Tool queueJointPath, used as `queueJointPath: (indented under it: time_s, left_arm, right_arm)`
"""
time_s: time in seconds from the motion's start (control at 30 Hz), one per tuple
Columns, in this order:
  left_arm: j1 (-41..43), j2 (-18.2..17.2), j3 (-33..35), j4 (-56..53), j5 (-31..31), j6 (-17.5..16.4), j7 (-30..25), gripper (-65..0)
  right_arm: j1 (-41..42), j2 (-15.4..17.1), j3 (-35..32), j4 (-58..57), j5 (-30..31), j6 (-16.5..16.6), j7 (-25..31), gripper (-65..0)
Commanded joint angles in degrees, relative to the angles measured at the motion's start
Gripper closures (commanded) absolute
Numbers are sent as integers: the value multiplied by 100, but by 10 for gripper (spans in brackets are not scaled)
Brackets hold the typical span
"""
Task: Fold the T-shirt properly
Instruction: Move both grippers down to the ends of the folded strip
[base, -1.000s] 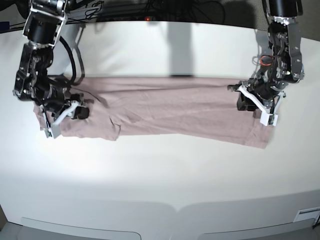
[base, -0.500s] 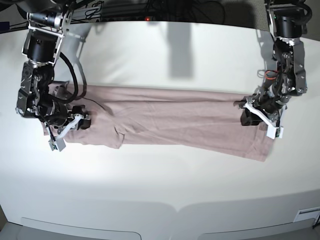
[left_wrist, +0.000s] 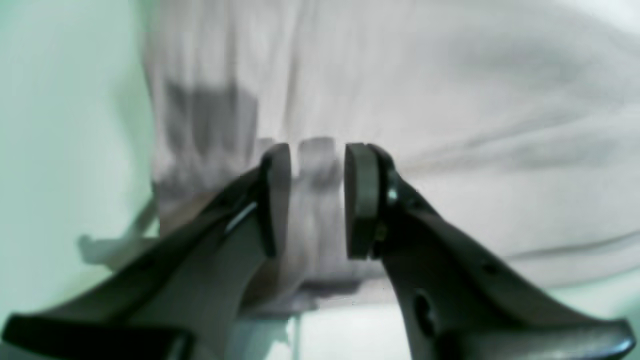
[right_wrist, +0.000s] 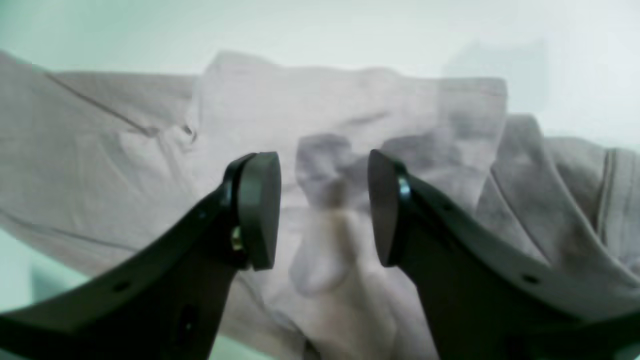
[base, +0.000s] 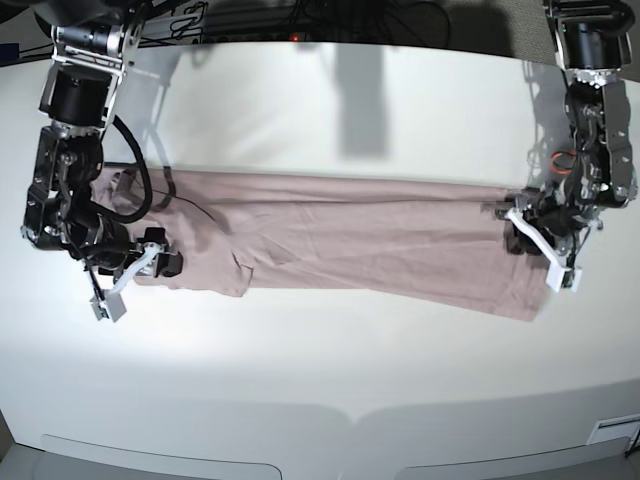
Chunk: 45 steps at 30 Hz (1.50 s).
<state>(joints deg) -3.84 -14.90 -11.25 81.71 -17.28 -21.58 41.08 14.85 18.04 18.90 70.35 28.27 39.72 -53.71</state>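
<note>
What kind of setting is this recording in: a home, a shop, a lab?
Most likely a robotics lab bench: a bare white table carrying only the T-shirt, with a left gripper and right gripper working its ends, and cables bundled behind.

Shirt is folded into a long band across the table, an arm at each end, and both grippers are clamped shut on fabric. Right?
Not quite: the left gripper and right gripper are open, pads apart over the T-shirt, as both wrist views show. The rest holds.
</note>
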Motion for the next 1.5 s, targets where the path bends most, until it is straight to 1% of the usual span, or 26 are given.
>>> queueJointPath:
  time_s: [0.0, 0.13, 0.27, 0.3, 0.33, 0.37, 0.43, 0.47, 0.57, 0.6, 0.67, 0.7, 0.8, 0.83, 0.9, 0.97, 1.07, 1.13, 1.2, 1.27, 1.47]
  left_arm:
    - [-111, -72, -20, 203, 98, -26, -175, -183]
    - [-111, -72, -20, 535, 538, -22, -256, -183]
    - [-111, -72, -20, 625, 702, -24, -256, -190]
    - [-109, -72, -20, 625, 699, -24, -254, -211]
    - [-107, -70, -20, 625, 697, -24, -254, -248]
    - [-107, -72, -20, 625, 697, -24, -254, -297]
    - [-109, -72, -20, 625, 697, -24, -258, -417]
    - [-109, -70, -20, 625, 678, -22, -273, -462]
    - [-107, -72, -20, 625, 680, -22, -658, -457]
    - [-109, -72, -20, 625, 682, -24, -688, -457]
    - [-114, -70, -42, 625, 678, -17, -645, -457]
    - [-131, -72, -42, 625, 673, 0, -533, -457]
    - [-374, -105, -42, 625, 564, -2, 249, -457]
    - [-472, -157, -44, 619, 496, -2, 374, -457]
    - [-693, -337, -46, 599, 352, -4, 575, -457]
    - [-868, -612, -46, 599, 98, -9, 743, -457]
    - [-966, -1082, -46, 597, -223, -13, 756, -457]
    - [-964, -1318, -46, 566, -387, -44, 776, -457]
    - [-968, -1488, -46, 339, -459, -229, 769, -457]
    - [-973, -1611, -46, -136, -713, -474, 721, -457]
    - [-1379, -1655, -46, -2378, -1390, -1320, 686, -457]
  right_arm:
    - [131, 85, 11, 197, 87, 28, 114, -291]
    - [131, 85, 11, 426, 87, 28, 28, -291]
    - [133, 85, 11, 553, 90, 28, -9, -291]
    - [133, 85, 11, 566, 90, 28, -13, -291]
    - [133, 85, 11, 577, 90, 28, -13, -291]
    - [133, 85, 11, 584, 90, 28, -17, -291]
    - [131, 85, 11, 584, 90, 28, -22, -291]
    - [131, 85, 11, 584, 90, 28, -33, -291]
    - [133, 85, 11, 584, 90, 28, -31, -291]
    - [133, 85, 11, 584, 105, 28, -26, -291]
    - [131, 87, 22, 584, 396, 28, -31, -291]
    - [133, 87, 26, 584, 597, 28, -31, -291]
    - [131, 87, 26, 603, 1099, 28, -83, -291]
    - [133, 87, 26, 610, 1220, 28, -133, -291]
    - [133, 85, 24, 621, 1471, 28, -238, -291]
    - [133, 87, 24, 621, 1692, 28, -376, -291]
    - [131, 87, 24, 621, 1878, 28, -601, -291]
    - [131, 87, 24, 621, 1888, 28, -691, -291]
    - [133, 85, 24, 621, 1902, 28, -719, -291]
    - [131, 85, 24, 621, 2011, 28, -745, -291]
    - [133, 85, 24, 621, 2575, 28, -1082, -291]
